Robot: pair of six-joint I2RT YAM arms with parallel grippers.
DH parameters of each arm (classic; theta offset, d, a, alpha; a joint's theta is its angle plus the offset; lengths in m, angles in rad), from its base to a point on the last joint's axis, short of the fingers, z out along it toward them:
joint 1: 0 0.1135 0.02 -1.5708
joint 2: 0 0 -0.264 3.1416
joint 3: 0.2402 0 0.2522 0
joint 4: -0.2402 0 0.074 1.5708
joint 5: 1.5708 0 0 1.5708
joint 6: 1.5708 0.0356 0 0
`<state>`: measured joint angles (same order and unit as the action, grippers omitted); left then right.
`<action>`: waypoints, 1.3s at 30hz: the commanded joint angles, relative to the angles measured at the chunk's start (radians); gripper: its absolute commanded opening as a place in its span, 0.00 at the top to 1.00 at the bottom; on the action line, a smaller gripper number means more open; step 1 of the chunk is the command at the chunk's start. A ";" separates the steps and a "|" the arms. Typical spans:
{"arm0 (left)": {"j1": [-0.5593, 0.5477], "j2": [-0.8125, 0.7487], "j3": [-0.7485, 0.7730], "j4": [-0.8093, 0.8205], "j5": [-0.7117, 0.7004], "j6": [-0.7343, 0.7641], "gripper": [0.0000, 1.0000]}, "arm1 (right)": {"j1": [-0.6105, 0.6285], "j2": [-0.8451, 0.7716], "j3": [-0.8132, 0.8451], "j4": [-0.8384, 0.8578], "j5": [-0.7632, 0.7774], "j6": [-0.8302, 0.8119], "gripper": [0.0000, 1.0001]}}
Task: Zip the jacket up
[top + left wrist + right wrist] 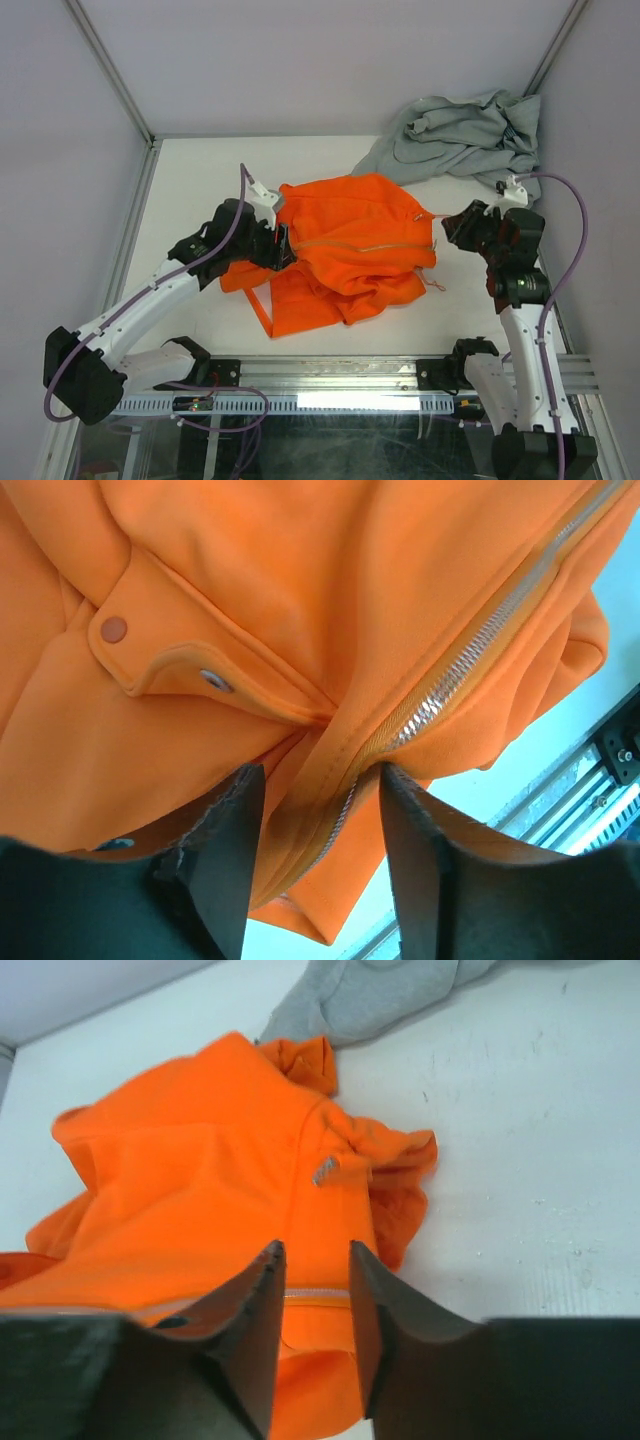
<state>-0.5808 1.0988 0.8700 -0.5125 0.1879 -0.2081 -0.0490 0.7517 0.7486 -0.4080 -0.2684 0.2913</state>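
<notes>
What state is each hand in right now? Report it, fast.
Left hand: open, straddling a fold of the jacket, not clamping it.
Right hand: open, holding nothing.

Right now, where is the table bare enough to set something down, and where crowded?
Bare: the table back left, between wall and jacket; the near strip between jacket hem and rail. Crowded: the middle under the jacket, the back right corner under the grey garment, both jacket ends at the left end effector and right end effector.

White table (200, 180); pale grey walls (330, 60)
</notes>
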 commanded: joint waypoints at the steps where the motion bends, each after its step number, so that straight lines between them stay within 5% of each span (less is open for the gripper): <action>1: 0.009 -0.112 0.028 0.081 -0.037 -0.049 0.44 | -0.006 -0.086 0.042 0.067 0.058 -0.006 0.60; 9: 0.009 -0.358 0.050 0.102 -0.306 0.005 0.17 | -0.004 -0.264 0.037 0.020 0.172 -0.046 0.20; 11: 0.009 -0.423 0.036 0.130 -0.368 0.031 0.11 | -0.001 -0.318 0.031 0.016 0.216 -0.051 0.02; 13: 0.009 -0.488 0.016 0.166 -0.439 0.058 0.01 | 0.016 -0.371 0.022 0.015 0.273 -0.057 0.01; 23: 0.017 -0.785 -0.195 0.354 -0.614 0.082 0.01 | 0.110 -0.552 -0.057 0.056 0.450 -0.112 0.01; 39: 0.102 -0.784 -0.221 0.365 -0.605 0.070 0.01 | 0.110 -0.535 -0.050 0.071 0.411 -0.139 0.01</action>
<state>-0.4953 0.3038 0.6495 -0.2050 -0.4191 -0.1596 0.0566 0.2016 0.6762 -0.3931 0.1493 0.1791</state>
